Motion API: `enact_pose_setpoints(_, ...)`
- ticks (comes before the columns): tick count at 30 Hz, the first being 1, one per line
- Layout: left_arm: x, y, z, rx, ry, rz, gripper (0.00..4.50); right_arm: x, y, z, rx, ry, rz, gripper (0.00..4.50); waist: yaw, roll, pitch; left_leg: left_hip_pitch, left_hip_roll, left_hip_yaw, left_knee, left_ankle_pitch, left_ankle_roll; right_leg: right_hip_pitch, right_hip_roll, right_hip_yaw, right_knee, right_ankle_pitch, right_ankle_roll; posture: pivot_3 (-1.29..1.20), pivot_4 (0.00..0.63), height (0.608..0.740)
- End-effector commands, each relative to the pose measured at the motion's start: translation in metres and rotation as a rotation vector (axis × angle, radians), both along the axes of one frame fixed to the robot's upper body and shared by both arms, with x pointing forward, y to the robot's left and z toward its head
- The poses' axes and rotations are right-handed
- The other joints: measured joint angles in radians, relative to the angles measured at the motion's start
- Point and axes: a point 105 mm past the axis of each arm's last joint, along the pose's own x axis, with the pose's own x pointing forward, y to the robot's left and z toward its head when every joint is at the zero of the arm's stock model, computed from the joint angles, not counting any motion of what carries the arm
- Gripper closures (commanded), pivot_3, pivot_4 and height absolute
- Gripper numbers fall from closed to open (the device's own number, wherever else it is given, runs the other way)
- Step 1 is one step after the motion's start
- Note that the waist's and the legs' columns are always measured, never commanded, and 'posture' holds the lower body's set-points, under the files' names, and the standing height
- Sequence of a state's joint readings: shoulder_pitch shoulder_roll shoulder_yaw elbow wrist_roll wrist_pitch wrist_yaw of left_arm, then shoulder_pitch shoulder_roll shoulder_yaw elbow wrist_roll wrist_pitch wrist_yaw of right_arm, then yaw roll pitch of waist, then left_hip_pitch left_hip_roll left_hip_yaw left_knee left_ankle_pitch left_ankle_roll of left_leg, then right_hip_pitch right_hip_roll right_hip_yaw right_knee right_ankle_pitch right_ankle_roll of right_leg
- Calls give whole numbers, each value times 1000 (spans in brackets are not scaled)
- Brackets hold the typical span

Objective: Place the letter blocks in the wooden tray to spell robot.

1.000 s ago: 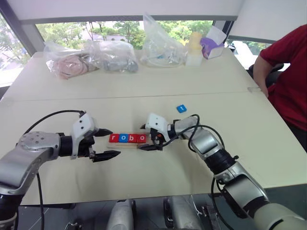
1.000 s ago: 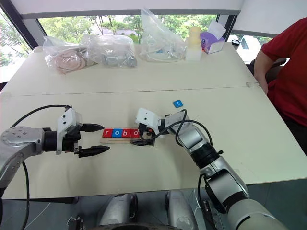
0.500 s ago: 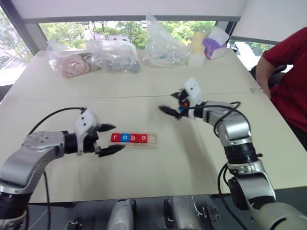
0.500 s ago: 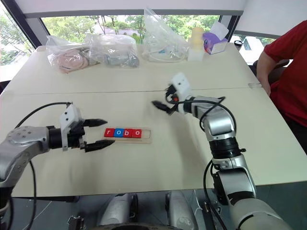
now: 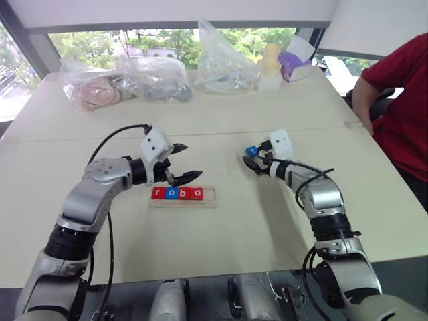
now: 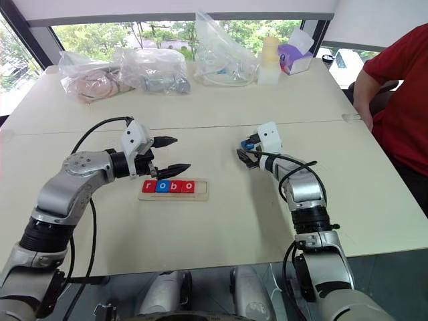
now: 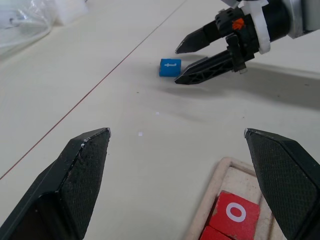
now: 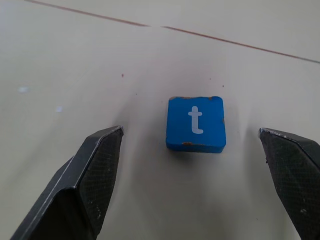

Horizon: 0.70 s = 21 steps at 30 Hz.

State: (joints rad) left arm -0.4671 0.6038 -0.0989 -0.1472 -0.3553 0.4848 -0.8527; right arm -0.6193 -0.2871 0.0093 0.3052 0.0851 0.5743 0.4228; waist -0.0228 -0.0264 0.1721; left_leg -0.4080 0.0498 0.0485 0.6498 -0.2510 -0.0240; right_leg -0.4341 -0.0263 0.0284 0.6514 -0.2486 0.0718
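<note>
We are seeing the wooden tray (image 5: 208,196) nearest on the counter (image 5: 200,241), holding r, o, b, o with its right end slot bare. Our left gripper (image 5: 180,162) is hovering just behind it, jaws spread. Farther off, our right gripper (image 8: 192,165) is straddling the blue t block (image 8: 195,124), jaws spread, not touching; closing off-centre risks skidding or twisting the flat tile away.

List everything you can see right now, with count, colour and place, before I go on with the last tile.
Wooden tray: one, pale wood, mid table, last slot bare.
Letter blocks in tray: four, red r, blue o, red b, red o.
t block: one, blue, flat on table right of tray, between the right gripper's fingers, untouched.
Plastic bags: three, clear, far edge.
Tissue box: one, purple, far right.
Person: one, red shirt, right side.
Left gripper: open, above tray.
Right gripper: open, at t block.
</note>
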Motion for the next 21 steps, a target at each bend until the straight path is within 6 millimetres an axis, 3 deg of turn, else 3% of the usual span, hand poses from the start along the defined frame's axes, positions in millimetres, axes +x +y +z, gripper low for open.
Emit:
enact_pose_setpoints(1,-4,-4,5,13,-42,-19,0,13,9,9,-13,-53,2,85,-4,0,0,0,0,0,0,0,0,0,0,0,0,0,0,0,150,738)
enact_pose_setpoints(3,-5,-3,4,20,-42,-9,0,18,10,5,-13,-51,-16,85,-7,0,0,0,0,0,0,0,0,0,0,0,0,0,0,0,150,738)
enact_pose_setpoints(9,-12,3,-1,42,-29,7,0,24,16,4,-3,-53,-19,3027,-17,0,0,0,0,-1,0,0,0,0,0,0,0,0,0,0,150,738)
enact_pose_setpoints(10,-13,3,-2,44,-26,8,0,23,17,4,-5,-53,-17,3284,-18,0,0,0,0,-1,0,0,0,0,-1,0,0,0,0,0,150,738)
enact_pose_setpoints(13,-14,3,-2,44,-25,10,0,23,12,5,-37,-65,-47,3246,-18,0,0,0,0,-1,0,0,0,0,-1,0,1,0,0,0,150,738)
enact_pose_setpoints(16,-18,0,-2,50,-24,-5,0,18,4,19,-9,-93,-129,3246,-16,0,0,0,0,-1,0,0,0,0,-1,0,1,0,0,0,150,738)
enact_pose_setpoints(18,-21,-2,-1,60,-25,-25,0,6,-2,25,45,-61,-214,3246,-15,0,0,0,0,-1,0,0,0,0,-1,0,1,0,0,0,150,738)
enact_pose_setpoints(21,-23,-5,-1,83,-27,-47,0,-24,-2,18,130,58,-295,3246,-15,0,0,0,0,-2,-1,0,0,0,-1,-1,1,0,0,0,150,738)
